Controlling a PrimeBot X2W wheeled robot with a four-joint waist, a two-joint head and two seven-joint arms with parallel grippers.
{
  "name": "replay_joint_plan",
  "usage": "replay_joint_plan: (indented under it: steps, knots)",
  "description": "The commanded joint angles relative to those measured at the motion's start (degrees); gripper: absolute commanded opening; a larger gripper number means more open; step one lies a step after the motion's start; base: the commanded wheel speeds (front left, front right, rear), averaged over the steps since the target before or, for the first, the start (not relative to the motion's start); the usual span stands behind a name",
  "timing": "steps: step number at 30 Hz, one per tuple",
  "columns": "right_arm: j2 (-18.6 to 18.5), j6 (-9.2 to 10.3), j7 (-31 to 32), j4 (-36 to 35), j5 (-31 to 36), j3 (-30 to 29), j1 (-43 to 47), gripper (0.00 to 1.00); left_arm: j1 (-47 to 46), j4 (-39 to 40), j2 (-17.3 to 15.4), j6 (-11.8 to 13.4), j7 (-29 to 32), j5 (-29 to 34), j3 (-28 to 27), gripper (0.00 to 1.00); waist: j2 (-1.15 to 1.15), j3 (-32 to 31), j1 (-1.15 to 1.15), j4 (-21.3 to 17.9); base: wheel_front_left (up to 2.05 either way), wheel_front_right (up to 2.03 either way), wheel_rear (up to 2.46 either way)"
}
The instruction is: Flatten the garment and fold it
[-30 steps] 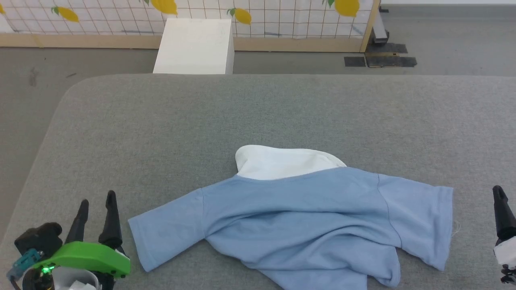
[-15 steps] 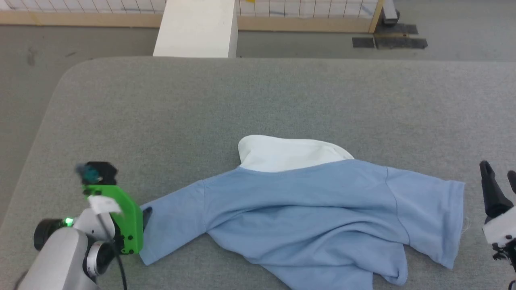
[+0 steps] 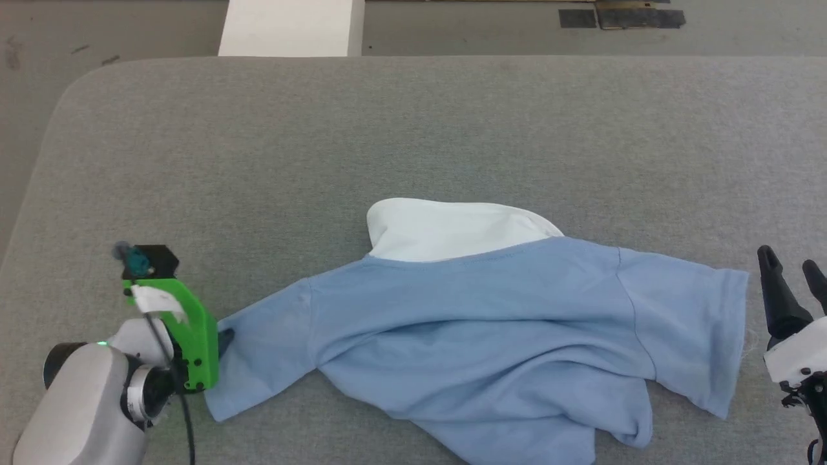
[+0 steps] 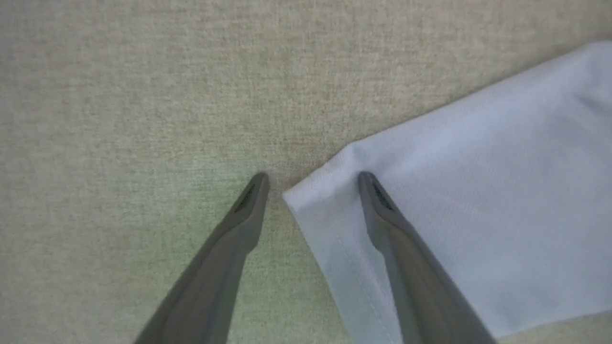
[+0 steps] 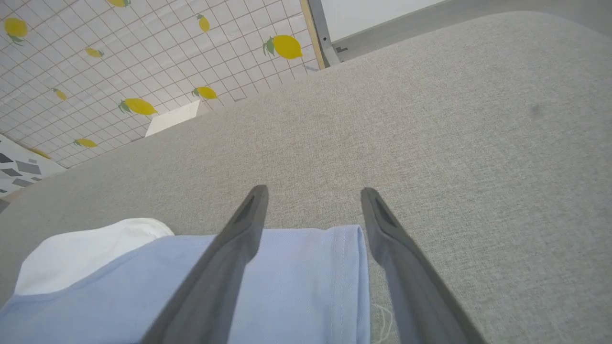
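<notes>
When looking down from the head, finds the garment bunched up on the grey table, near the front edge, blue with a white part poking out at the far side. Finds the left gripper right at the end of the left sleeve, turned sideways toward it; a second ago pointed forward and stood apart from the cloth. Means the end of a reach for that sleeve. Finds the right gripper just beside the right sleeve, fingers wide, holding nothing. Sees everything sit higher up than before too, from a tipped-down head, not from a moved garment.

Next, from the left wrist, shows the left gripper spread wide across the sleeve corner, one finger over bare table, one over blue cloth. Not pinched yet.

Last, from the right wrist, shows the right gripper wide above the other sleeve's hem. Seems ready to grab both ends and pull them apart to flatten; no fold yet
</notes>
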State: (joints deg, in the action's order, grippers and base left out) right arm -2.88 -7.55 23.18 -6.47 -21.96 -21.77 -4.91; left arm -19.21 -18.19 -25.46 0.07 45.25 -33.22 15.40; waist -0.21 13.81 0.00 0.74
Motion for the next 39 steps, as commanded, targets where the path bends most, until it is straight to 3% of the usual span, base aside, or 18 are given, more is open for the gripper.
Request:
replay_joint_plan:
  steps: [1, 9, 16, 20, 26, 39]
  knots:
    - [0.0, 0.06, 0.09, 0.2, 0.5, 0.05, -0.36, 1.0, 2.75, -1.3, 2.89, -0.29, -1.61, -1.62, 0.24, 0.0, 0.21, -0.16, 0.0, -0.18, 0.0, 0.0, 0.0]
    - [0.0, 0.06, 3.42, 1.04, 3.6, -0.15, 0.58, 1.0, 7.06, 4.04, 4.61, 1.21, -11.51, -5.51, -6.15, 0.0, 0.21, -2.14, 0.0, 0.49, 0.0, 0.0, 0.0]
    - [-1.22, 0.06, 16.42, -0.37, 12.75, 1.22, -3.02, 1.0, 11.69, 15.03, 4.14, 3.13, -18.4, -6.94, -11.88, 0.0, 0.21, -1.46, 0.0, 0.25, 0.0, 0.0, 0.0]
    - [-5.21, 0.06, 24.82, 0.69, 15.82, 3.81, -6.98, 1.0, 14.43, 21.14, 3.95, 4.33, -18.98, -7.72, -13.7, 0.0, 0.21, 0.6, 0.0, 0.33, 0.0, 0.0, 0.0]
    - [-9.41, 0.06, 34.32, 3.88, 17.89, 6.43, -11.75, 1.0, 15.46, 26.66, 4.18, 4.22, -18.11, -9.34, -13.9, 0.0, 0.21, 4.82, 0.0, 1.83, 0.0, 0.0, 0.0]
    - [-8.62, 0.06, 41.84, 7.9, 18.92, 11.93, -11.43, 1.0, 14.49, 28.5, 4.07, 2.86, -18.38, -10.75, -13.69, 0.0, 0.21, 10.33, 0.0, 3.52, 0.0, 0.0, 0.0]
